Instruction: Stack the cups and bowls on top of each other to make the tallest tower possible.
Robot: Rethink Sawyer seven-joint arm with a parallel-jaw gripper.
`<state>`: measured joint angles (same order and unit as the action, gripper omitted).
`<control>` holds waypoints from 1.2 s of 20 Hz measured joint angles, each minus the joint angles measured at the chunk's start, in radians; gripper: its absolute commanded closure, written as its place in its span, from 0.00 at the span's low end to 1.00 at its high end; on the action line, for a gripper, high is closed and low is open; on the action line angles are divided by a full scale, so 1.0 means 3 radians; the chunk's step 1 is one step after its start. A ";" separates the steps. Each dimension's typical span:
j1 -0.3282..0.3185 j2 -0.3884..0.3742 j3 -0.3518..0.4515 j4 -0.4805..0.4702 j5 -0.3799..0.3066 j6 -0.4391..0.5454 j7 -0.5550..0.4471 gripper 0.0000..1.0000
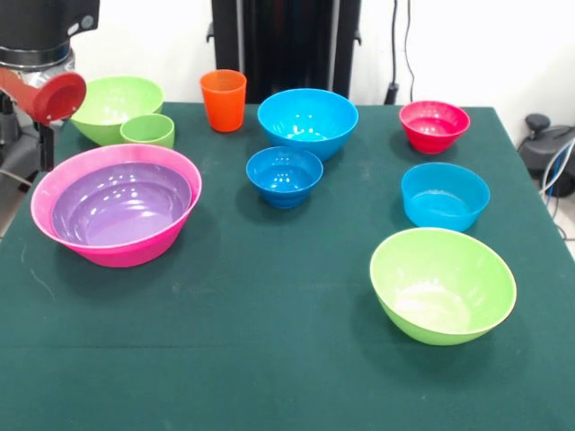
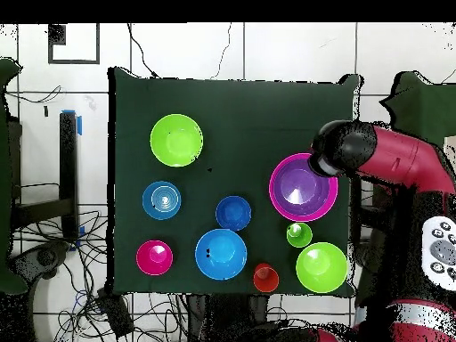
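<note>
A large pink bowl (image 1: 126,251) stands at the table's left with a purple bowl (image 1: 121,202) nested in it; both also show in the overhead view, pink bowl (image 2: 272,189) and purple bowl (image 2: 301,185). Behind them are a lime green bowl (image 1: 117,106), a small light green cup (image 1: 148,130) and an orange cup (image 1: 223,99). A large blue bowl (image 1: 307,121), a small blue bowl (image 1: 284,175), a third blue bowl (image 1: 445,196), a red bowl (image 1: 434,126) and a second lime green bowl (image 1: 442,284) stand apart. The arm's red and black end (image 1: 40,90) hangs by the pink bowl's rim; its black gripper fingers show.
The table has a dark green cloth (image 1: 269,341). The black pedestal (image 1: 283,45) stands behind the far edge. Cables and a dark object (image 1: 548,144) lie off the table's right side. In the overhead view the arm (image 2: 401,160) reaches in from the right.
</note>
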<state>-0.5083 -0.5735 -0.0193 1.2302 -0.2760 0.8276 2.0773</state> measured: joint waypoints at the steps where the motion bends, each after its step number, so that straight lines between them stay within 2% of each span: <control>1: 0.0000 -0.0009 0.0000 0.0000 0.0000 0.0000 0.0000 0.00; 24: 0.0000 -0.0022 0.0089 0.0000 0.0003 0.0000 0.0000 0.00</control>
<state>-0.5083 -0.5802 0.0075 1.2303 -0.2751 0.8276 2.0773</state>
